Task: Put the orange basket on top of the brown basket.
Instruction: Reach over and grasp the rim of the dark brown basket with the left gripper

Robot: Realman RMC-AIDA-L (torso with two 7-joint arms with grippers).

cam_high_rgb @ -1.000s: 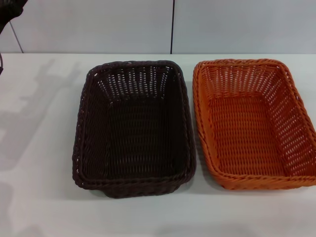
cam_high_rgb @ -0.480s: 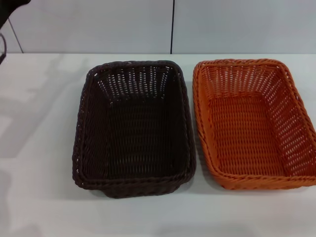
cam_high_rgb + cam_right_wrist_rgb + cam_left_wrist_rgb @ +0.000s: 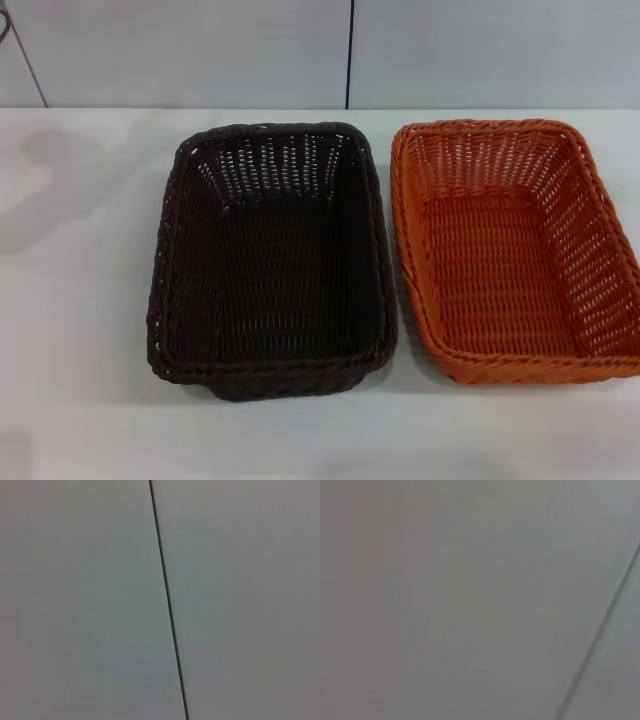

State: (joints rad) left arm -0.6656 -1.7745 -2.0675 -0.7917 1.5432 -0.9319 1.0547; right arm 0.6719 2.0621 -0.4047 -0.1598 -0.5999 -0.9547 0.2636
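The orange basket [image 3: 510, 250] rests on the white table at the right in the head view, empty, its long side running away from me. Just to its left, almost touching it, the brown basket [image 3: 270, 260] sits the same way round, also empty. Neither gripper shows in the head view. Both wrist views show only a plain grey wall panel with a dark seam, and no fingers.
The white table [image 3: 80, 300] reaches out to the left of the brown basket and along the front edge. A grey wall with a vertical seam [image 3: 349, 55] stands behind the table. A thin dark cable [image 3: 4, 22] shows at the top left corner.
The dark left arm that showed at the top left corner has risen out of view, and its shadow on the table has shifted and faded. The baskets have not moved.
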